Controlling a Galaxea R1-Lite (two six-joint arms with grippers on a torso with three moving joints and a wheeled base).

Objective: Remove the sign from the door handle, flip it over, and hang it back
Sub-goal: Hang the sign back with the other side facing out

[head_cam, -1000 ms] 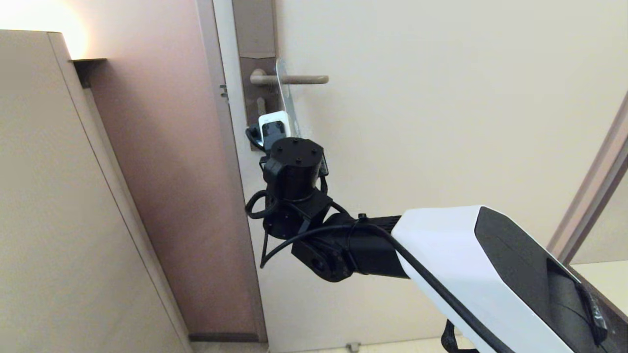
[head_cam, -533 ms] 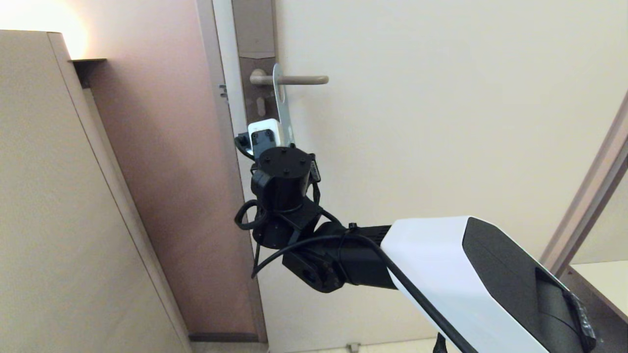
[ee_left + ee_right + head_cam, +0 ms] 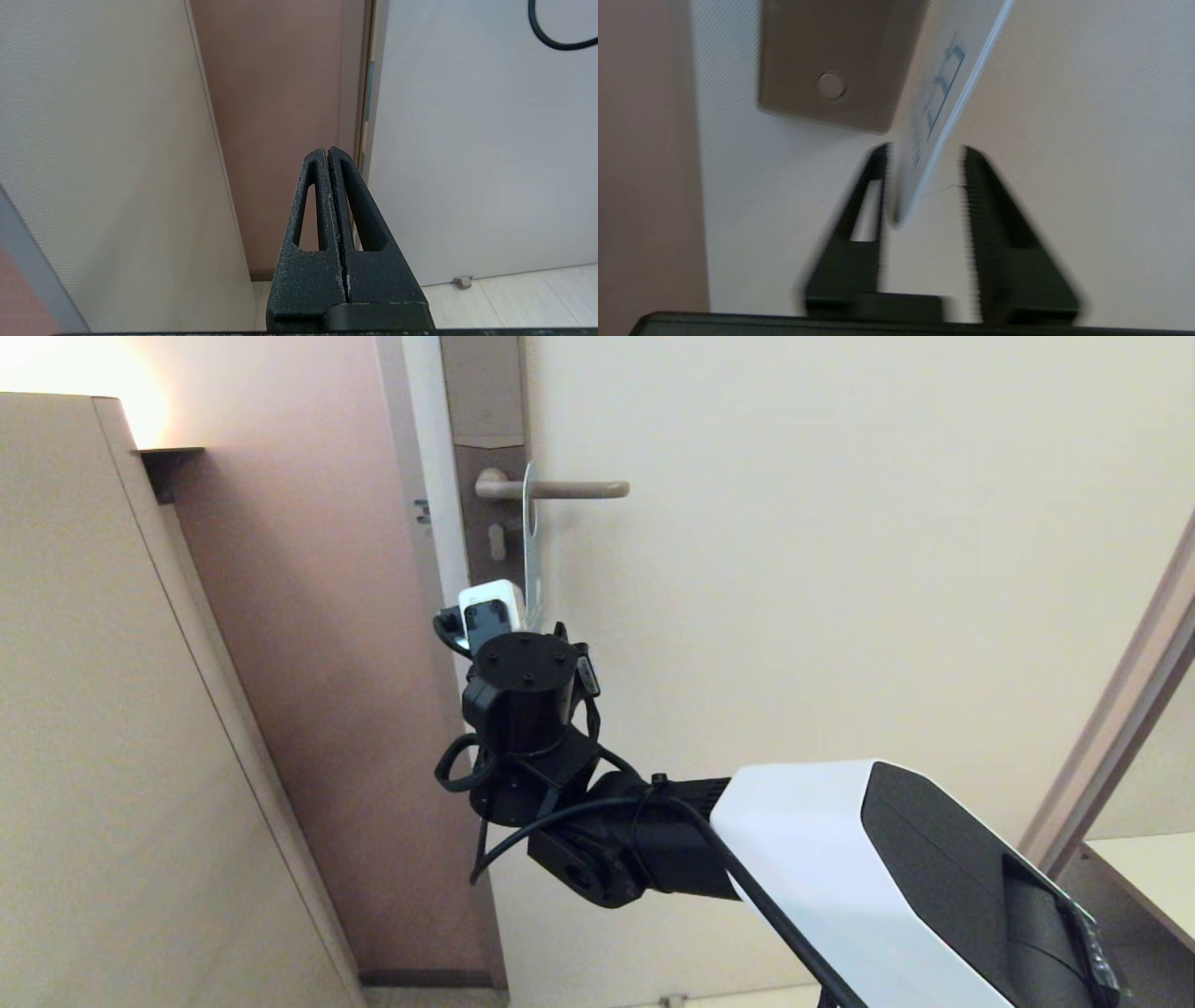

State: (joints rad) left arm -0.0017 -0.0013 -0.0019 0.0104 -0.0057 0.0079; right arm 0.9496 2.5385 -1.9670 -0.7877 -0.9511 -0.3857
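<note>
In the head view, the sign (image 3: 531, 537) is hanging on the door handle (image 3: 560, 488), its oval hole threaded over the lever close to the grey-brown backplate (image 3: 481, 504), and it is showing almost edge-on as a thin pale strip running down toward the right arm. The right tool (image 3: 532, 616) is sitting just under the sign's lower end, mostly hidden behind the black wrist and its white camera housing, while the white and black forearm is reaching in from the lower right across the cream door (image 3: 840, 569). In the left wrist view, the left tool (image 3: 331, 151) is resting clenched with nothing between its fingers, parked well away from the handle and facing the door's lower part, a brown wall panel (image 3: 280, 116) and a strip of pale floor (image 3: 514, 294). In the right wrist view, the right tool (image 3: 924, 151) is standing released, its two black fingers (image 3: 878, 177) spread on either side of the sign's (image 3: 934, 107) lower end; the white face with blue text is turning toward one finger and lying against or just beside it, while the other finger is staying apart from the sign. The bottom of the backplate (image 3: 831, 65) is showing beyond.
</note>
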